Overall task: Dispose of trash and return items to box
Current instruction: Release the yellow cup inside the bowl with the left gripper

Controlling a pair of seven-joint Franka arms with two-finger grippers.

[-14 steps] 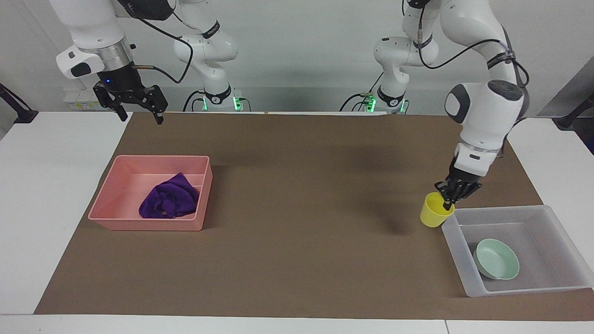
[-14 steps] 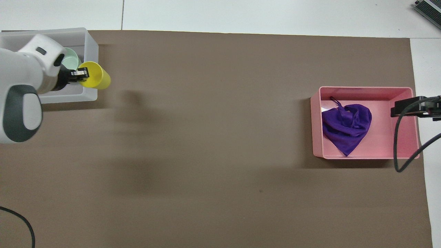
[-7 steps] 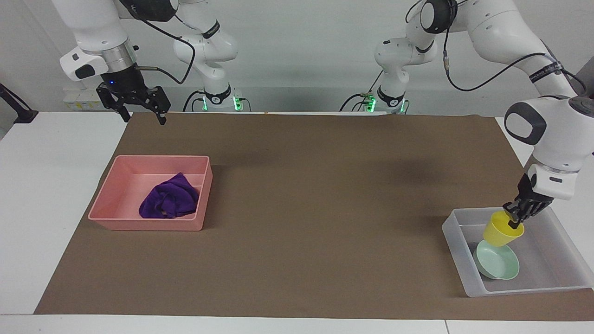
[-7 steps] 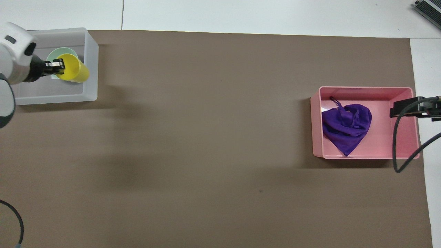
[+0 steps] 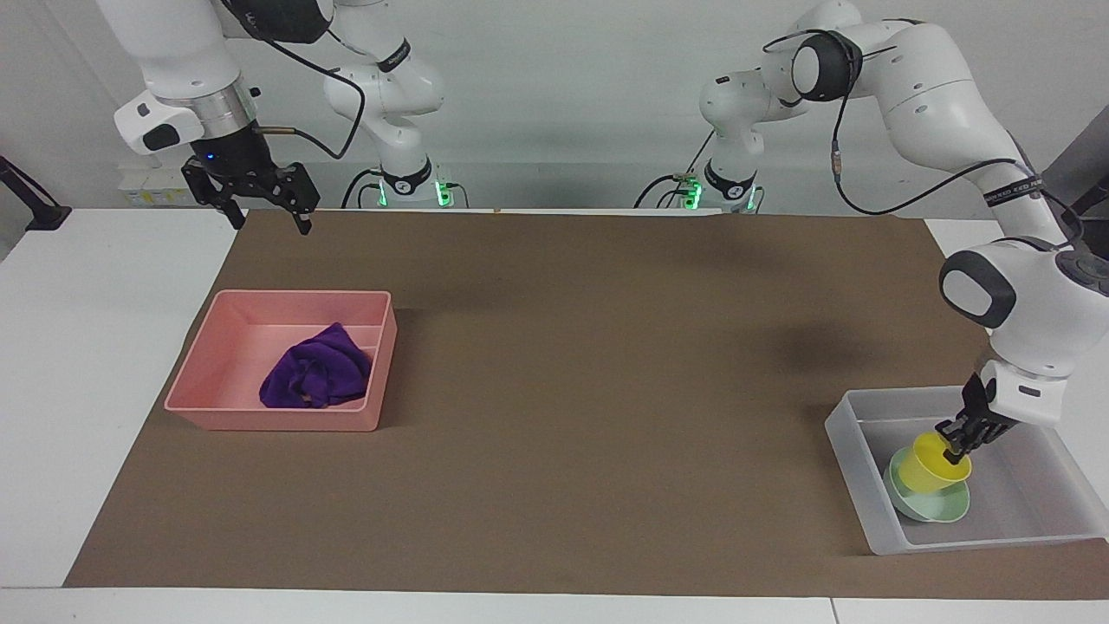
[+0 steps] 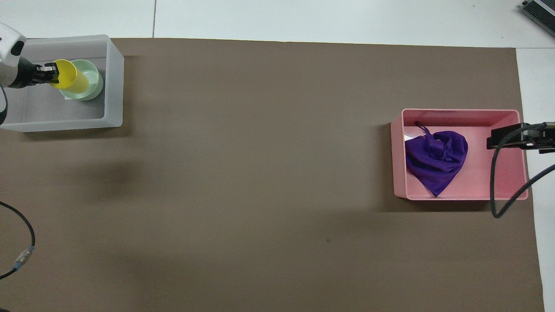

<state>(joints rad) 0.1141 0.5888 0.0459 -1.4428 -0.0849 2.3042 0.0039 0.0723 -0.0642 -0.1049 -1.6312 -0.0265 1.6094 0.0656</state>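
Note:
The yellow cup (image 5: 929, 466) (image 6: 71, 78) is tilted, with its base down in the mint-green bowl (image 5: 936, 510) (image 6: 94, 81). The bowl lies in the translucent tub (image 5: 865, 496) (image 6: 113, 91) at the left arm's end of the table. My left gripper (image 5: 958, 445) (image 6: 51, 73) is shut on the cup's rim. I cannot tell whether the cup rests on the bowl. The purple cloth (image 5: 317, 376) (image 6: 437, 157) lies in the pink tray (image 5: 277, 421) (image 6: 460, 113) at the right arm's end. My right gripper (image 5: 269, 222) (image 6: 509, 136) is open and empty, up in the air over the tray.
A brown mat (image 5: 589, 390) (image 6: 269, 173) covers most of the white table. A black cable (image 6: 498, 186) hangs from the right arm over the tray's edge. Another cable (image 6: 26, 255) shows by the left arm.
My left gripper has carried the yellow cup from beside the tub over its wall and lowered it into the green bowl. The right gripper has hardly moved.

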